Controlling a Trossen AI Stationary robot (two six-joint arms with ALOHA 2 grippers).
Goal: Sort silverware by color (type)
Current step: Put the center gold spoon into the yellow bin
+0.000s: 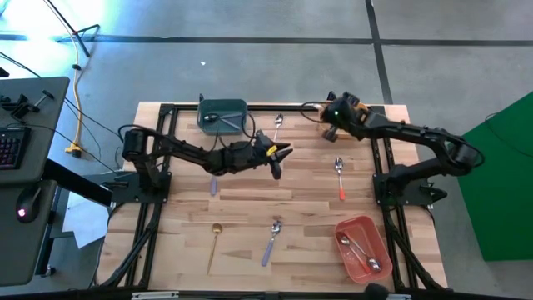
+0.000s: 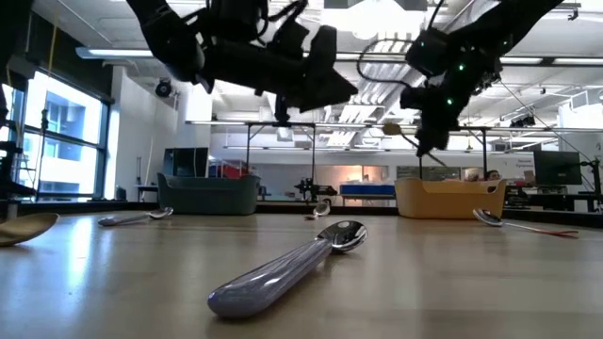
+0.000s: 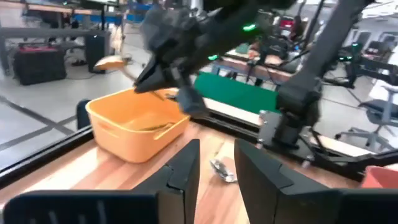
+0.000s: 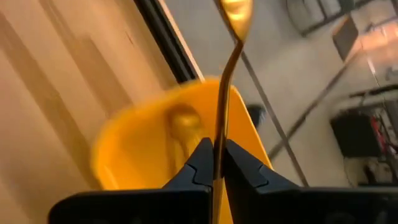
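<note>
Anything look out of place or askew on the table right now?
Nothing stands out. The right gripper holds a gold spoon above the orange bin; loose spoons lie flat on the table, unsorted but undamaged.

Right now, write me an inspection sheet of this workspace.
Surface: wooden table, black frame rails.
Job's things: gold spoon over the orange bin; gold spoon, lavender-handled spoon, red-handled spoon and another spoon loose on the table; spoons in the red-pink bin; teal bin.
Grippers: right gripper shut on the gold spoon; left gripper open, mid-table.
Cables: yellow cable on the floor.
Surroundings: desk with keyboard.
</note>
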